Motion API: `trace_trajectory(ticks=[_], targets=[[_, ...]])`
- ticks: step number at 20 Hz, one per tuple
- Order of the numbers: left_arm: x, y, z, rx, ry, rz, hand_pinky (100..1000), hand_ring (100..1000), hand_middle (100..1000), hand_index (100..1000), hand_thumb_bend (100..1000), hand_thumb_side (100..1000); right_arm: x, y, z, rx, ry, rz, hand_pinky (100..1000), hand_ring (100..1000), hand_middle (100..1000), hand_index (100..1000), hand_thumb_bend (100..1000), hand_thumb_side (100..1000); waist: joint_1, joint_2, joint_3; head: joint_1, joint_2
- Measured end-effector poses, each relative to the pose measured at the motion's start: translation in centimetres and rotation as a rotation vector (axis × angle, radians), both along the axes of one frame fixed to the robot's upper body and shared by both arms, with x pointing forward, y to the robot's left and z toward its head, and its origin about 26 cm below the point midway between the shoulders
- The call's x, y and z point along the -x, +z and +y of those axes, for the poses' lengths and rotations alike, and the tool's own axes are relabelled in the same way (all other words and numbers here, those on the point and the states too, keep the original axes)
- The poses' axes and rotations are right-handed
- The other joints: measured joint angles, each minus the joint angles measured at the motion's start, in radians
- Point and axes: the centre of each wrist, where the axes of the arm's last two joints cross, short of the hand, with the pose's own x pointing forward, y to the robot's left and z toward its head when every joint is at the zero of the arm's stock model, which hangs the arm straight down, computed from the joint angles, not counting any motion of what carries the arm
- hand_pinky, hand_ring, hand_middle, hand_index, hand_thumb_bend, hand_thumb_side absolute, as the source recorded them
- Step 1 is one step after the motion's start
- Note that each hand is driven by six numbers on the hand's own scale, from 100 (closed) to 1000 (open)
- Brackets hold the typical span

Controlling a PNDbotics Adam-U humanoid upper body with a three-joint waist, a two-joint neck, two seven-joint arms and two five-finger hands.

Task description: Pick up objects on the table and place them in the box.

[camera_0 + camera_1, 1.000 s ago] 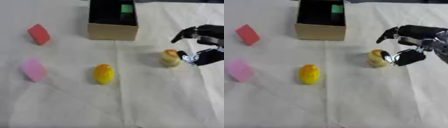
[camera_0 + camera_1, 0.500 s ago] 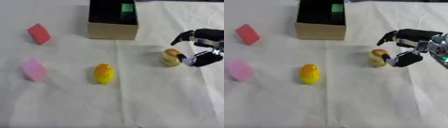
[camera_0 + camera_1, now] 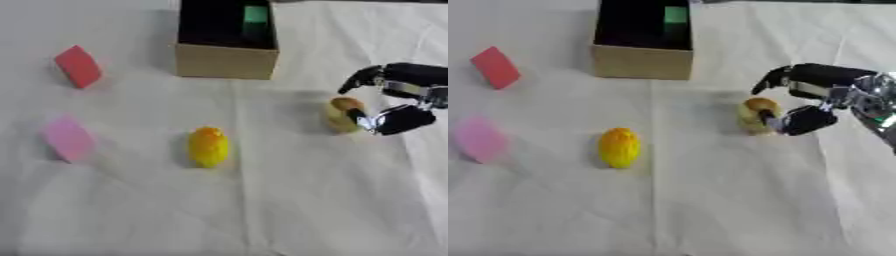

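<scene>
A tan cardboard box [image 3: 226, 61] stands at the far middle, with a green block [image 3: 255, 14] inside. On the white cloth lie a red block [image 3: 79, 66], a pink block [image 3: 67, 139] and a yellow-orange oval fruit [image 3: 208, 146]. A yellow-brown rounded object [image 3: 754, 114] sits at the right. My right hand [image 3: 822, 97] comes in from the right and is open beside it. Its thumb [image 3: 776, 123] touches the object's right side, while its fingers [image 3: 773, 80] arch above and behind without touching. My left hand does not show.
The cloth [image 3: 262, 210] covers the whole table, with a crease running down its middle. The box is a short way up and left of the yellow-brown object.
My right hand has edged left and down, bringing its thumb against the yellow-brown object. The other objects have not moved.
</scene>
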Motion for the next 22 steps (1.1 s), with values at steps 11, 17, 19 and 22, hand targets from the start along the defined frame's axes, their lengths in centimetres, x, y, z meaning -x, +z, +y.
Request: trace_trajectory(ticks=[11, 17, 19, 22], targets=[[0.0, 0.0, 0.0, 0.000, -0.001, 0.001, 920, 702, 655, 801, 140, 595, -0.4, -1.2, -0.5, 0.064, -0.003, 0.040, 875, 891, 782, 926, 191, 600, -0.002, 0.000, 0.005, -0.002, -0.003], [0.0, 0.0, 0.0, 0.000, -0.001, 0.001, 920, 699, 651, 800, 138, 596, -0.5, -1.3, -0.4, 0.067, 0.002, 0.027, 821, 785, 478, 745, 139, 514, -0.002, 0.000, 0.006, -0.003, -0.003], [0.0, 0.0, 0.0, 0.000, -0.001, 0.001, 919, 697, 649, 799, 137, 597, -0.4, -1.2, -0.3, 0.056, 0.003, 0.005, 794, 718, 405, 673, 109, 433, -0.001, 0.000, 0.006, -0.003, -0.003], [0.0, 0.0, 0.0, 0.000, -0.002, 0.001, 919, 696, 646, 798, 136, 597, -0.4, -1.2, -0.2, 0.033, 0.001, -0.031, 758, 635, 322, 577, 100, 302, -0.001, 0.000, 0.006, -0.003, -0.003]])
